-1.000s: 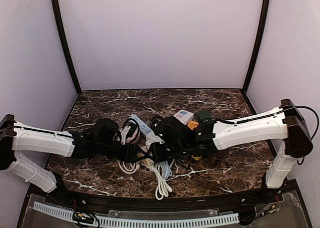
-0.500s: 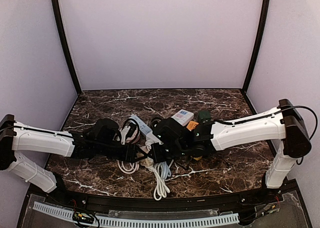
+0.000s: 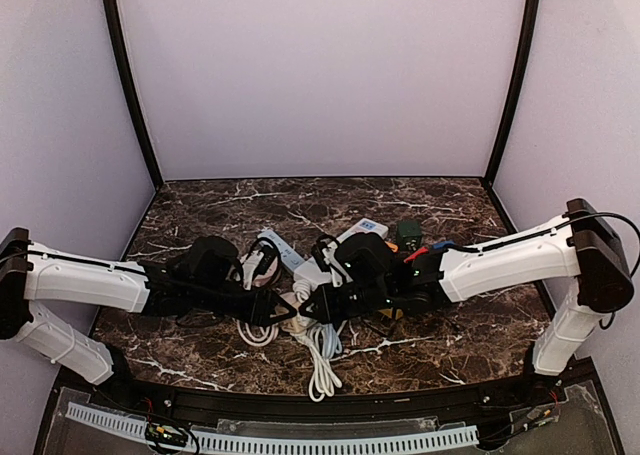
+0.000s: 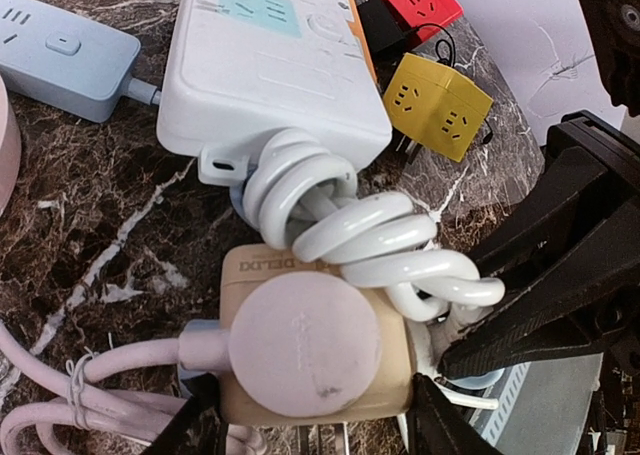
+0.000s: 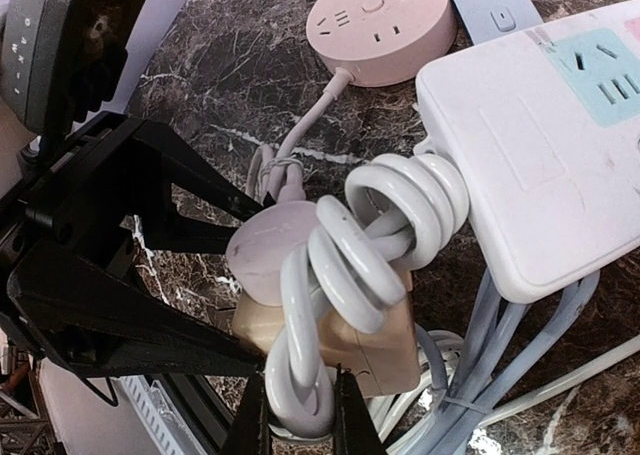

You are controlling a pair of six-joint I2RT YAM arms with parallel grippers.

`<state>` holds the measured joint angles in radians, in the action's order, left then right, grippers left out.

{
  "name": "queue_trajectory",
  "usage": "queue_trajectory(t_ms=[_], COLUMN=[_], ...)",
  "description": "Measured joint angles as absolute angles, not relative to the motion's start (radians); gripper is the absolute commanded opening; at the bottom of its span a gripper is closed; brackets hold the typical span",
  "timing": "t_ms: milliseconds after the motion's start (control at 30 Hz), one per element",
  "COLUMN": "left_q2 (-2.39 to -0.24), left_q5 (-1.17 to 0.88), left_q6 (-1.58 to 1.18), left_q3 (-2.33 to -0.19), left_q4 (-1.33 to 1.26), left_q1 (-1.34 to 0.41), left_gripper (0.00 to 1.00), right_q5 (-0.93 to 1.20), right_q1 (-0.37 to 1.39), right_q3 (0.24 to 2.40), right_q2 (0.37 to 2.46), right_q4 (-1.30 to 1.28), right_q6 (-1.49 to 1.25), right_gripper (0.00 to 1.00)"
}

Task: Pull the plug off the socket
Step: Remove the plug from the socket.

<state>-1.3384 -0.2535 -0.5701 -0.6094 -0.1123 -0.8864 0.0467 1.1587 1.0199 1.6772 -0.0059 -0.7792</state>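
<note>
A round pink plug (image 4: 305, 345) sits in a beige cube socket (image 4: 388, 380), its pink cable leading off to the left. My left gripper (image 4: 315, 430) is shut on the socket, one black finger on each side of the cube. A thick white coiled cord (image 5: 340, 265) lies across the plug (image 5: 262, 250) and the socket (image 5: 380, 350). My right gripper (image 5: 300, 415) is shut on the lowest loop of that cord, beside the socket. In the top view both grippers meet at the table's middle, left (image 3: 278, 310) and right (image 3: 316, 310); their fingertips are hidden among the cables.
The coiled cord belongs to a white power strip (image 4: 270, 65). Around it lie a blue-grey strip (image 4: 70, 60), a yellow cube (image 4: 435, 105), a red cube (image 4: 420, 5) and a round pink socket (image 5: 375, 15). White cables (image 3: 322, 360) trail towards the near edge.
My right gripper has closed on the white cord loop and its wrist has shifted slightly right. The left arm has held still on the socket.
</note>
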Motion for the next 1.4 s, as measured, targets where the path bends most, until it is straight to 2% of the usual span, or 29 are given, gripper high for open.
queue_trajectory(t_ms=[133,567,800,1000,1200,1400], left_q2=[-1.345,-1.351,-1.356,-1.356,-1.355,-1.342], left_q5=[-0.253,-0.280,-0.286,-0.292,-0.301,-0.306], left_q6=[-0.573,-0.618,-0.619,-0.595,-0.528,-0.469], left_q3=[-0.621,-0.623,-0.623,-0.623,-0.623,-0.628], left_q4=[-0.097,-0.095,-0.098,-0.100,-0.106,-0.084], left_q1=[-0.886,-0.886,-0.885,-0.882,-0.878,-0.870], left_gripper=[0.04,0.01,0.01,0.01,0.01,0.01], right_q5=[0.020,-0.284,-0.352,-0.305,-0.086,0.016], right_q1=[1.169,1.295,1.320,1.299,1.216,1.187], right_q3=[1.022,1.119,1.150,1.131,0.984,0.946], right_q2=[1.677,1.693,1.709,1.705,1.644,1.642], right_q4=[-0.012,-0.181,-0.229,-0.198,0.010,0.088], right_q6=[-0.774,-0.812,-0.827,-0.820,-0.817,-0.824], right_gripper=[0.00,0.00,0.00,0.00,0.00,0.00])
